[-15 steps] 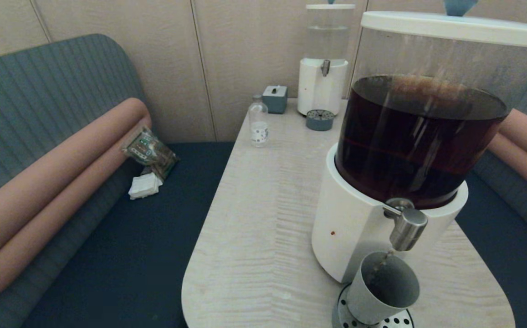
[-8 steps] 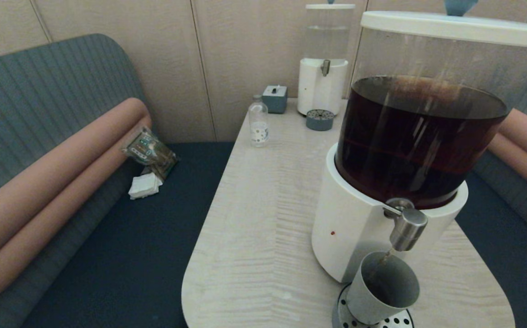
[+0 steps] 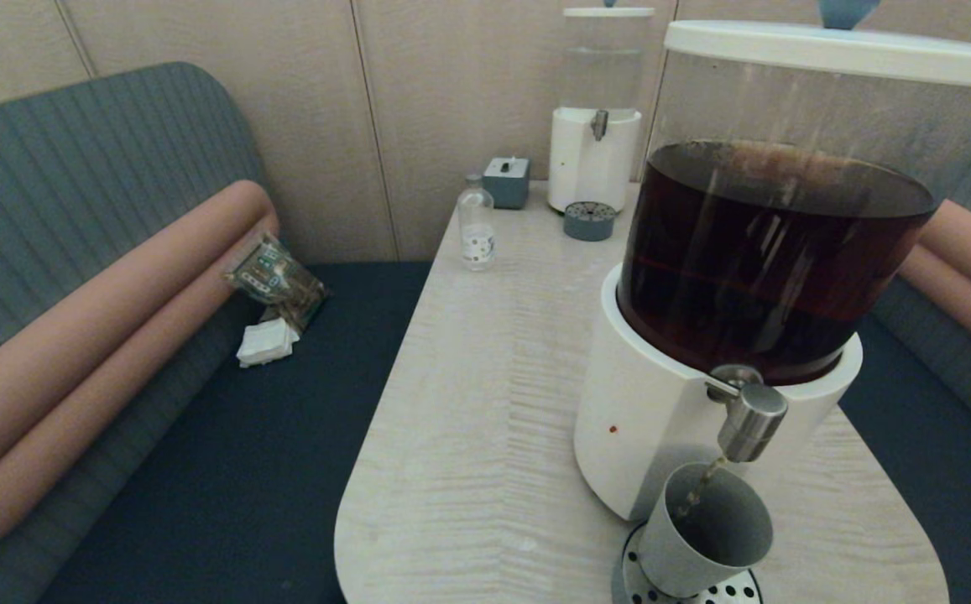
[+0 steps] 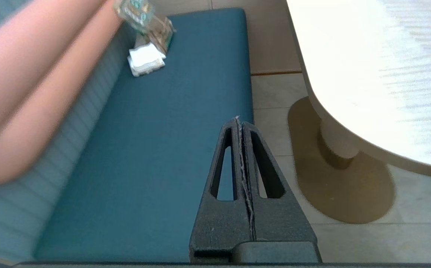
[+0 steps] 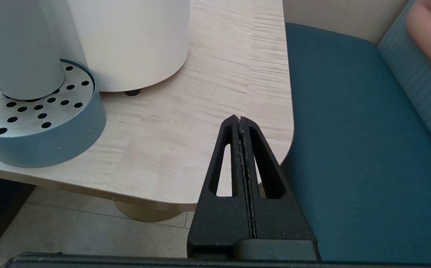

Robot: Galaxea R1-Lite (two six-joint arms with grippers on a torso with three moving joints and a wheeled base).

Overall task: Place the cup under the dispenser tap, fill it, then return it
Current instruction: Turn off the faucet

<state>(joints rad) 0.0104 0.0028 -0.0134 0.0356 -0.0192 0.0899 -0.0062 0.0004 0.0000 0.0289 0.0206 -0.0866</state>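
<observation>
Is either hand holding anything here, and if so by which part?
Nothing is held. The left hand and right hand are shut and empty; the cup stands alone under the tap.

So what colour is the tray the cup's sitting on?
The drip tray has a blue-grey wall under a pale perforated top, clearest in the right wrist view.

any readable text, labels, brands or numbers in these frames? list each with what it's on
No text can be read anywhere.
Small clear bottle: white label with dots of print, too small to read.
Packet on the bench seat: green and white printing, too blurred to read in head and left wrist views.
Large dispenser: only a small red dot on its white base, no lettering.
Cup, dispenser tap, small grey box: plain, no markings.
</observation>
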